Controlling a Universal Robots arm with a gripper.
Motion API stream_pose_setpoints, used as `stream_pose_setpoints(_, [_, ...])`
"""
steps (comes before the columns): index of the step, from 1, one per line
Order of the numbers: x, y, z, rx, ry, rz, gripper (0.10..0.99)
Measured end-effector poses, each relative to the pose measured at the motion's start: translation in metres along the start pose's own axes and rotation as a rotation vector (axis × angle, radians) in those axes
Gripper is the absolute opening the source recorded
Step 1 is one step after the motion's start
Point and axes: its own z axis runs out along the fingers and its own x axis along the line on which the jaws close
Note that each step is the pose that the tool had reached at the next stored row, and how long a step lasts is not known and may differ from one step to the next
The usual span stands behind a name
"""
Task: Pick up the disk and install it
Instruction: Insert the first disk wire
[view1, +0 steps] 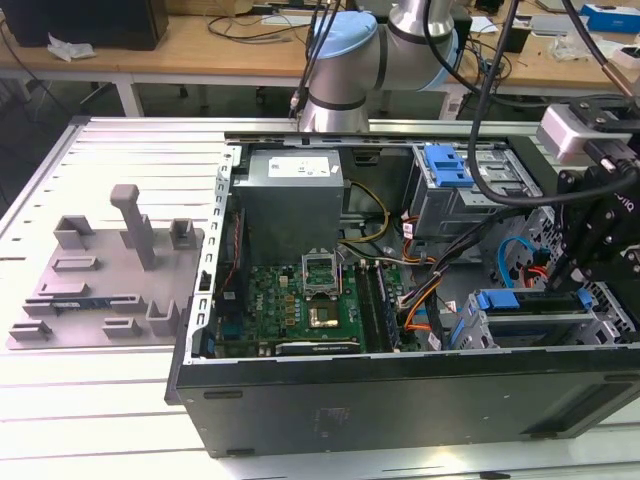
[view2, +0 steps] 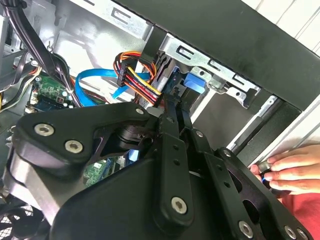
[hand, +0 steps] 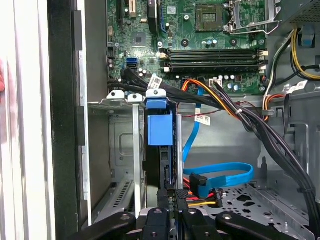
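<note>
The disk stands on edge in the metal bay at the near right of the PC case, w/ its blue carrier tab on top. The pincer is closed on the disk's edge. It's prob. heavy, stiff & easy to hurt, so the blue frame is the best place to hold, not the label. No writing I can read.

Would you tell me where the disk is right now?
In the first wrist view, the disk stands on edge in the drive cage, directly ahead of the end effector.
</note>
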Motion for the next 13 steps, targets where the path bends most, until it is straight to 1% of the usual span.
stream_pose_setpoints(2, [-0.0002,-0.0007,0.0047,0.000,0.0002,0.000,0.169])
stream_pose_setpoints(13, [-0.0003,-0.0010,0.0075,0.000,0.0001,0.000,0.169])
